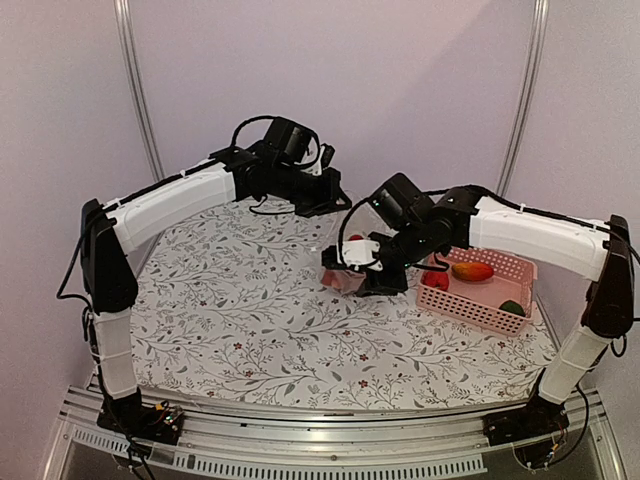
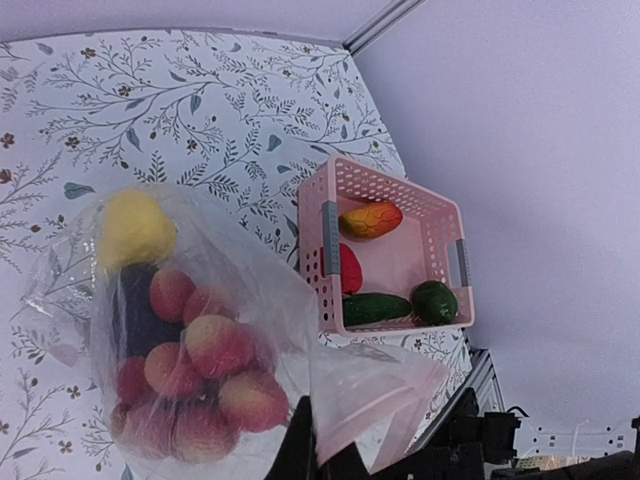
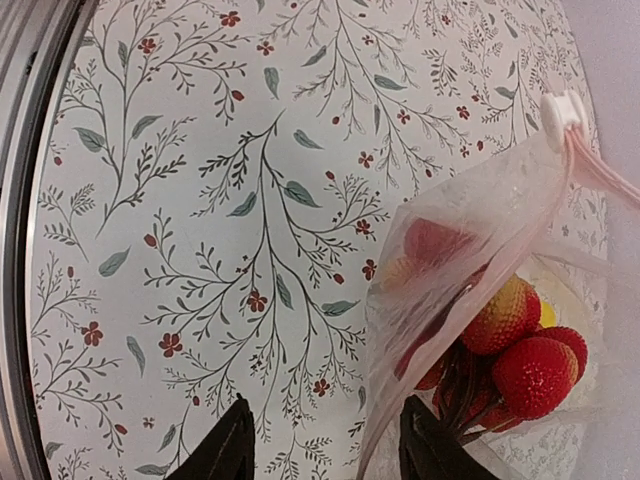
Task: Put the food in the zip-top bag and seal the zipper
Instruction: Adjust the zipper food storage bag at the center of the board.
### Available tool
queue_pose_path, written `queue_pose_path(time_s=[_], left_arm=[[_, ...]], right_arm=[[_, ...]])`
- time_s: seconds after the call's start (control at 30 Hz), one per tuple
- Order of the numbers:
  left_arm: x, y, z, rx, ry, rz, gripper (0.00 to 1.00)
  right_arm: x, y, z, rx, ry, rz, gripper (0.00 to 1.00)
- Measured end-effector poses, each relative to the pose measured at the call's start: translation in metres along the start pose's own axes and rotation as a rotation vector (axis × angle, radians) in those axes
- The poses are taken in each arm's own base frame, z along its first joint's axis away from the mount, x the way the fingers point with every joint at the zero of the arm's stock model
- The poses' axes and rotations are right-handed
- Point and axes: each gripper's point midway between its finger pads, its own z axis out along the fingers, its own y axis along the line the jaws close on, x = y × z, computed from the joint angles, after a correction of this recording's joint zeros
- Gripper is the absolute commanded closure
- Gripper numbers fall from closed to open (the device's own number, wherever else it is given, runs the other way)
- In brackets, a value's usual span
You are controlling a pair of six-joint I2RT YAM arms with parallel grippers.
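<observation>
The clear zip-top bag (image 2: 200, 330) hangs between my grippers, holding a yellow lemon (image 2: 135, 228), a dark purple eggplant (image 2: 132, 305) and several red-yellow round fruits (image 2: 215, 345). My left gripper (image 2: 320, 455) is shut on the bag's upper film. My right gripper (image 3: 330, 455) is open; the bag's edge (image 3: 400, 380) hangs between its fingers, close to the right one. The whitish-pink zipper (image 3: 600, 170) with its white slider (image 3: 562, 112) runs along the top right. In the top view the bag (image 1: 342, 280) sits under the right gripper (image 1: 352, 268), with the left gripper (image 1: 328, 200) behind it.
The pink lattice basket (image 1: 475, 300) stands at the right, beside the bag. In it lie an orange-red piece (image 2: 370, 220), a red piece (image 2: 348, 268), a long green cucumber (image 2: 375, 308) and a round green piece (image 2: 435, 302). The flowered tablecloth (image 1: 230, 310) covers the table.
</observation>
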Motion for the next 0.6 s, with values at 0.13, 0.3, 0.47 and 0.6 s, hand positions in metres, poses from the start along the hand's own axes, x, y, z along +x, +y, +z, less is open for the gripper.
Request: queue_pose_path(time_s=[0.13, 0.3, 0.47, 0.6], left_arm=[[0.000, 0.000, 0.000, -0.001, 0.002, 0.001, 0.87], [0.007, 0.005, -0.003, -0.030, 0.036, 0.031, 0.64], [0.011, 0.012, -0.013, -0.087, 0.066, 0.083, 0.72], [0.020, 0.029, -0.023, -0.178, 0.096, 0.113, 0.95]], right_arm=[[0.008, -0.008, 0.010, 0.034, 0.054, 0.008, 0.95], [-0.007, -0.025, -0.003, 0.095, 0.025, 0.016, 1.00], [-0.025, -0.038, -0.027, 0.151, -0.031, 0.007, 1.00], [-0.037, -0.045, -0.045, 0.188, -0.070, 0.002, 1.00]])
